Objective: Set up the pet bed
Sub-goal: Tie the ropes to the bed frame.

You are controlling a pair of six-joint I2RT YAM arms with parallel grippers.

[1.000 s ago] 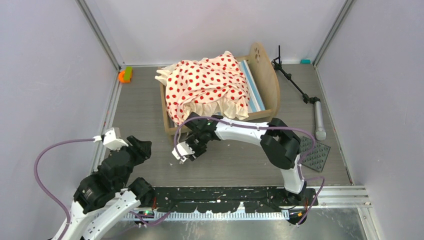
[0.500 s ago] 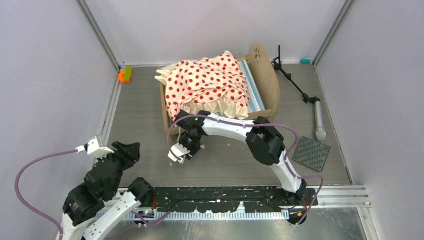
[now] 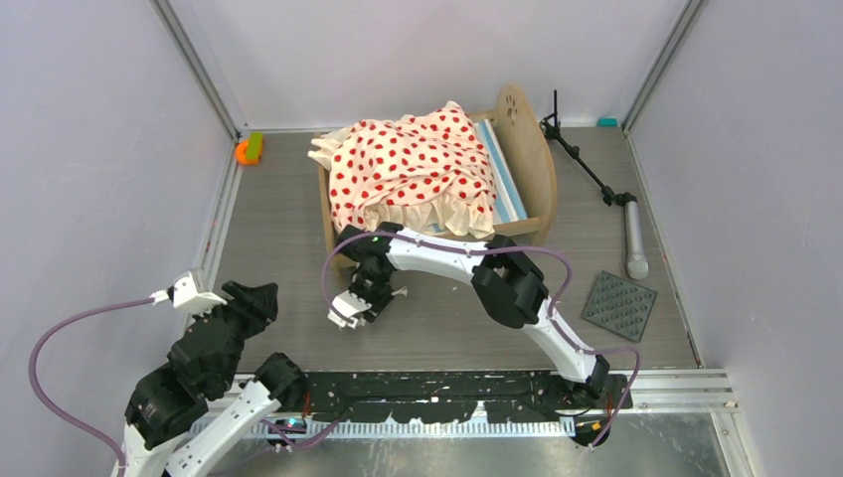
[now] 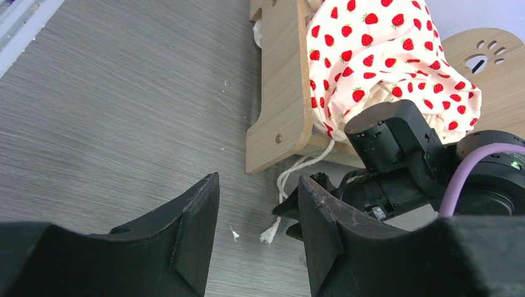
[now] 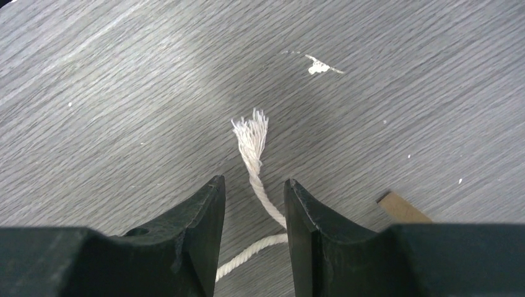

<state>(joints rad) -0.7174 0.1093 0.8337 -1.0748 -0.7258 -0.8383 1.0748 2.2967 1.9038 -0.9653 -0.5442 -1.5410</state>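
Observation:
The pet bed [image 3: 335, 243] is a light-wood frame at the back centre. Its red-dotted cream bedding [image 3: 413, 164] is heaped over the striped mattress [image 3: 505, 184]. The paw-print end board [image 3: 519, 111] also shows in the left wrist view [image 4: 489, 59]. A white twisted cord [image 5: 251, 139] hangs from the bedding onto the table [image 4: 282, 185]. My right gripper [image 5: 254, 181] is open and low over the table in front of the bed [image 3: 378, 296], with the cord lying between its fingers. My left gripper [image 4: 259, 179] is open and empty at the near left [image 3: 260, 296].
An orange-and-green toy [image 3: 249, 149] sits at the back left. A black tripod stand [image 3: 587, 169] with a grey handle [image 3: 634, 238] lies right of the bed. A dark studded mat [image 3: 618, 305] lies at the near right. White scraps [image 5: 319, 65] dot the table.
My right gripper has slid left along the bed's front edge. My left arm drew back toward the near left a second ago and has stayed still since.

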